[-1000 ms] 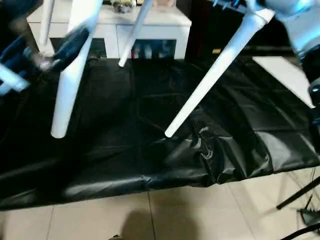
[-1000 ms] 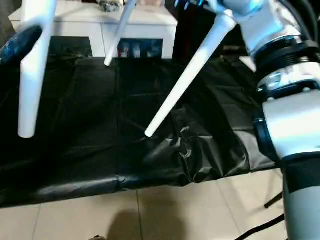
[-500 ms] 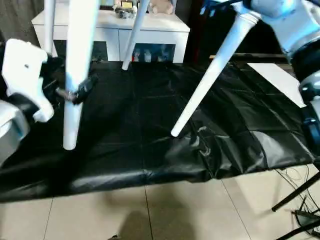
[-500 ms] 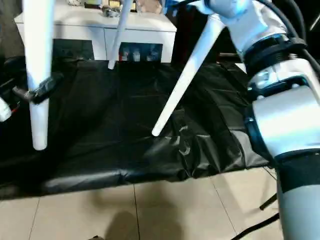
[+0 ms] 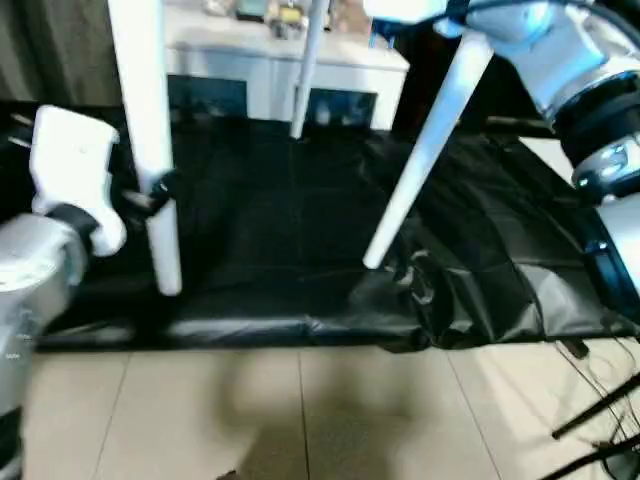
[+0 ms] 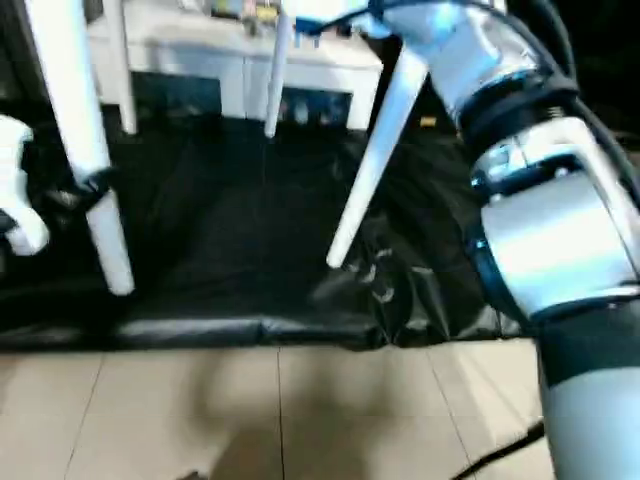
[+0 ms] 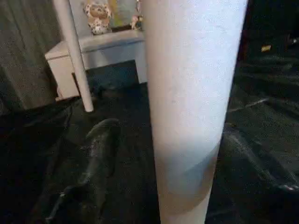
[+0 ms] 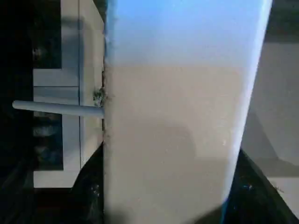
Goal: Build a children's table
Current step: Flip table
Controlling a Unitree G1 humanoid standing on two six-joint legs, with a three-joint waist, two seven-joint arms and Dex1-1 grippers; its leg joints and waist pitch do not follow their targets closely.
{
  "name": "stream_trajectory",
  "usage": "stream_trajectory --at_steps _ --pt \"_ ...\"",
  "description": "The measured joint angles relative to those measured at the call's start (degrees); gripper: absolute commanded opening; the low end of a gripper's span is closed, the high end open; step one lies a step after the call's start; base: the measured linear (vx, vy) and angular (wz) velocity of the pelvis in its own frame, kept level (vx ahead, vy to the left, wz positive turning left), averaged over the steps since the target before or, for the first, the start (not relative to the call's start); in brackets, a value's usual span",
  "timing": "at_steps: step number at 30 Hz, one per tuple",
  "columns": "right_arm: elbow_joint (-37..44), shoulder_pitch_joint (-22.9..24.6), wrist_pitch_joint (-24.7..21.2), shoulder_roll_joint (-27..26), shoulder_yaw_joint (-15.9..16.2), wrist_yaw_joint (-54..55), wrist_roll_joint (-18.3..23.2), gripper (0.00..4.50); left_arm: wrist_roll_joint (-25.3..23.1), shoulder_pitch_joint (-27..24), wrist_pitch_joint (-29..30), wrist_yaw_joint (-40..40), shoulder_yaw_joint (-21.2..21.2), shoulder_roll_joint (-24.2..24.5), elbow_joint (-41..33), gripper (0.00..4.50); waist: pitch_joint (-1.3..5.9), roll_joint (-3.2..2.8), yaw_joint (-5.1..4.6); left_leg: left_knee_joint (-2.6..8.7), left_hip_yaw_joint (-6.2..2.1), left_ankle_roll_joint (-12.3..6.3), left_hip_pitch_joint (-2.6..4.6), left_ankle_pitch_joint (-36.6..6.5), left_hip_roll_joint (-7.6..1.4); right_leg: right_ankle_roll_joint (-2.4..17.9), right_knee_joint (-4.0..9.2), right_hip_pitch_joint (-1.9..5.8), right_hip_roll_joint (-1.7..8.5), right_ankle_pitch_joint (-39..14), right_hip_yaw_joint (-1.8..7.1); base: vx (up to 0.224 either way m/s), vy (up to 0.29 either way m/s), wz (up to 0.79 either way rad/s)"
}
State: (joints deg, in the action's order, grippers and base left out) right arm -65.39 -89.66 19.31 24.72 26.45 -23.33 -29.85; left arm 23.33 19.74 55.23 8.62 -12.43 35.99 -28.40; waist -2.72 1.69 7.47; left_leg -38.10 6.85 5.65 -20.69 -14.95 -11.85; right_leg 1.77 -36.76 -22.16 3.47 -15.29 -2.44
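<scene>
white plastic legs of the children's table are hanging in the air above the black-covered work table (image 5: 300,240), tips pointing down. the left gripper (image 5: 150,192) is clamping its two black fingers around the nearest leg (image 5: 150,150), just above that leg's lower end; the left wrist view is showing this leg (image 7: 191,107) close against one black finger (image 7: 96,154). to the right of the left gripper, a second leg (image 5: 425,160) is slanting down from the right arm's wrist (image 5: 540,50), its tip (image 5: 373,262) hovering just above the crumpled black cover. the right gripper itself is partly covered by the white surface (image 8: 177,121) in the right wrist view, and its fingers are closed. beyond the left gripper, a third leg (image 5: 308,70) is hanging in front of the white cabinet (image 5: 280,70), and a fourth leg (image 6: 122,70) is hanging beside the clamped leg. beige floor tiles (image 5: 300,420) are lying nearest the camera.
</scene>
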Motion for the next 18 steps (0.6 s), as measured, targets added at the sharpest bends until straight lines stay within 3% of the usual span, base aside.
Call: stream_trajectory --at_steps 6,7,10,14,16,18 --pt "0.01 0.58 0.1 -1.93 0.31 1.0 -1.19 1.7 -3.94 -0.01 -5.43 -2.07 2.9 -3.75 3.84 2.69 -0.05 -0.07 -0.03 0.93 -0.01 0.0 0.53 0.0 -0.01 -0.14 0.32 0.31 0.02 -0.08 -0.24 0.0 0.0 0.0" --pt "0.01 0.7 0.19 -2.12 0.02 1.0 -1.05 2.23 -4.38 -0.02 -6.28 -2.11 3.05 -3.95 4.32 2.45 -0.05 -0.07 -0.03 1.16 -0.05 0.0 0.63 0.0 -0.01 -0.14 0.47 0.37 0.02 -0.08 -0.36 0.0 0.0 0.0" --pt "0.09 1.78 1.28 -2.27 -1.25 1.19 0.18 2.36 -5.88 -0.4 -9.2 -2.1 4.46 -3.94 5.63 2.43 -0.05 -0.07 -0.04 1.86 -0.06 0.0 0.75 0.0 -0.02 -0.15 0.87 0.43 0.03 -0.08 -0.67 0.0 0.0 0.0" --pt "1.29 4.43 3.88 -2.93 -4.43 2.91 3.51 2.83 -7.87 -0.47 -12.4 -2.01 4.68 -3.85 8.27 2.03 -0.12 -0.2 -0.7 2.37 -0.09 0.01 0.78 0.0 -0.08 -0.15 1.02 0.43 0.18 -0.08 -1.47 0.0 0.0 0.0" --pt "1.82 5.32 4.71 -3.29 -5.55 3.31 4.85 2.89 -7.98 -0.3 -13.04 -2.01 4.61 -3.84 9.16 2.01 -0.28 -0.44 -1.03 2.57 -0.12 0.01 0.79 0.0 -0.12 -0.15 1.06 0.41 0.17 -0.08 -1.68 0.0 0.0 0.0" --pt "3.06 6.94 6.29 -3.22 -6.59 4.44 5.86 3.24 -8.2 -0.07 -13.42 -1.98 4.6 -3.81 10.02 1.91 -0.57 -0.9 -1.14 2.68 -0.1 0.01 0.79 0.0 -0.22 -0.14 1.07 0.42 0.17 -0.08 -1.95 0.0 0.0 0.0"
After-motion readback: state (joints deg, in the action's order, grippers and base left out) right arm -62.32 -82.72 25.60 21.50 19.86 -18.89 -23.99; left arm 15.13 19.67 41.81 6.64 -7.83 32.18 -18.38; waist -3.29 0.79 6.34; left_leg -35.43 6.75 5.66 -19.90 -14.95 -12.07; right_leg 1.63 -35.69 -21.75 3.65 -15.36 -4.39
